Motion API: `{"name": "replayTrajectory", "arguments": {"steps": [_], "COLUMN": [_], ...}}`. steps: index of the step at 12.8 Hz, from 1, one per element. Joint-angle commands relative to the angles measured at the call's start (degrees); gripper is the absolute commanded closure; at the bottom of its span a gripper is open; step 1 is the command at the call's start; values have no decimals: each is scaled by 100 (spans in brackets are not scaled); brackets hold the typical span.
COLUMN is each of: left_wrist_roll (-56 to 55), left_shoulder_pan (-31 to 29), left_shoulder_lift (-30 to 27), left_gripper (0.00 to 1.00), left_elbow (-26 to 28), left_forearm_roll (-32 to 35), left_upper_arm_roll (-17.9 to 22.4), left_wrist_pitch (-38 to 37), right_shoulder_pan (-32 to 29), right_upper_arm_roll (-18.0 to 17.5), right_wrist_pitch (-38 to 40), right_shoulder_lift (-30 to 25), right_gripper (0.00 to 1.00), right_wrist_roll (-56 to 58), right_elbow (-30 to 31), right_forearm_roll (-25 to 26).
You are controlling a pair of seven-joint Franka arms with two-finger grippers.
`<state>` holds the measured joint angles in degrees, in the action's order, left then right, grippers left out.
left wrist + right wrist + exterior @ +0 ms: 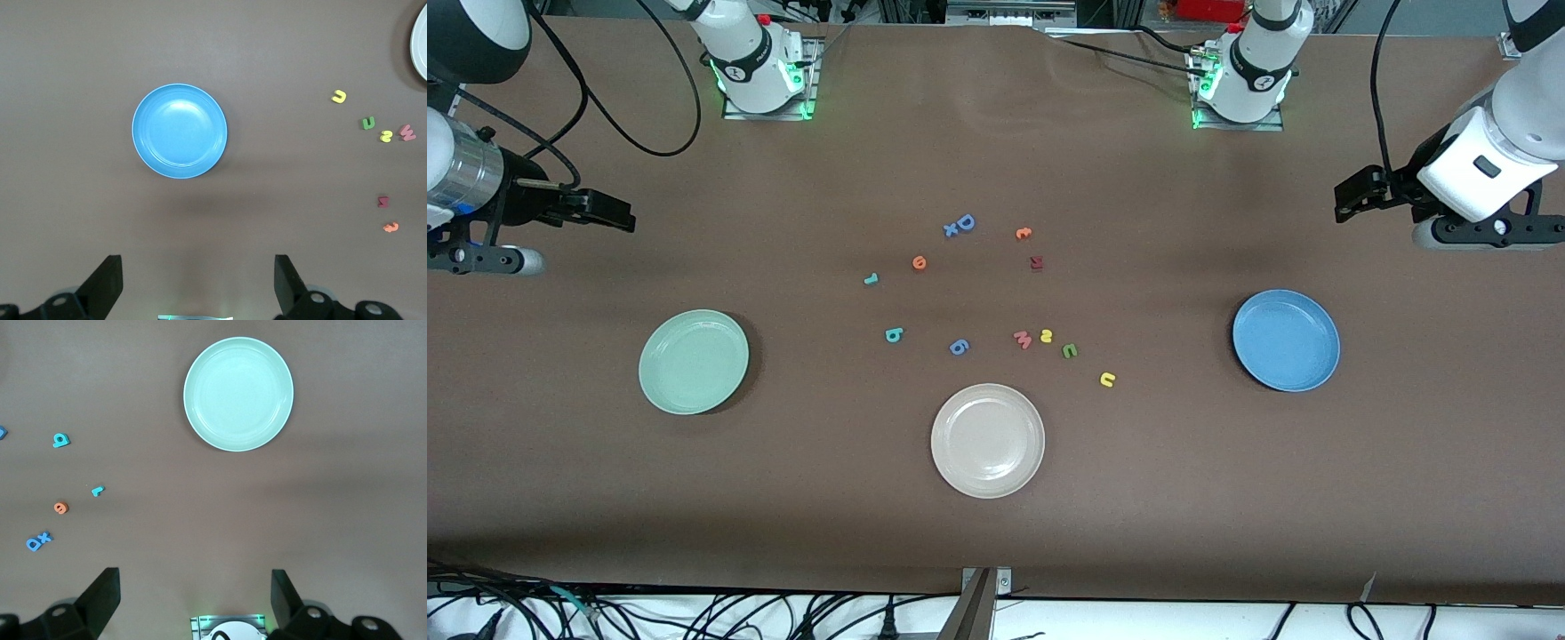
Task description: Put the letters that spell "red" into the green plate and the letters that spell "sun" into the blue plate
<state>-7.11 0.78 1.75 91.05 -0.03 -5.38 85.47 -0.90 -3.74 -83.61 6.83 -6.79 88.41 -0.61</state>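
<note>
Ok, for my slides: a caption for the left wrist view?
Open left gripper above the empty blue plate, foam letters scattered beside it.

High front camera; wrist cameras look down.

The cream-white plate [987, 440] serves as the landmark, lying nearest the front camera. The green plate [694, 361] sits farther from the camera than it, toward the right arm's end; the blue plate [1286, 340] likewise, toward the left arm's end. Just beside the cream plate lie the yellow "u" [1107, 380], green "n" [1069, 351], yellow "s" [1047, 335] and pink "M" [1023, 339]. Farther from it lie the teal "d" [894, 334], teal "r" [871, 279] and orange "e" [919, 262]. All 3 plates hold nothing.
</note>
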Motion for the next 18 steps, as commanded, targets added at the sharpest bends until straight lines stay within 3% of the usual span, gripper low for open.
{"name": "replayTrajectory", "arguments": {"steps": [1,18], "left_wrist_roll": [70,96], "left_shoulder_pan": [1,18], "left_shoulder_lift": [-44,-52], "left_gripper": [0,0], "left_elbow": [0,-96], "left_forearm_roll": [-138,-182], "left_upper_arm_roll": [11,-7], "left_wrist_pitch": [-66,-189], "right_shoulder_pan": [-51,-51], "right_upper_arm_roll": [-21,-21], "right_wrist_pitch": [46,55], "right_shoulder_lift": [64,72], "right_gripper": [0,0], "right_wrist_roll": [81,72], "right_elbow": [-148,-140], "right_forearm_roll": [-124,-124]}}
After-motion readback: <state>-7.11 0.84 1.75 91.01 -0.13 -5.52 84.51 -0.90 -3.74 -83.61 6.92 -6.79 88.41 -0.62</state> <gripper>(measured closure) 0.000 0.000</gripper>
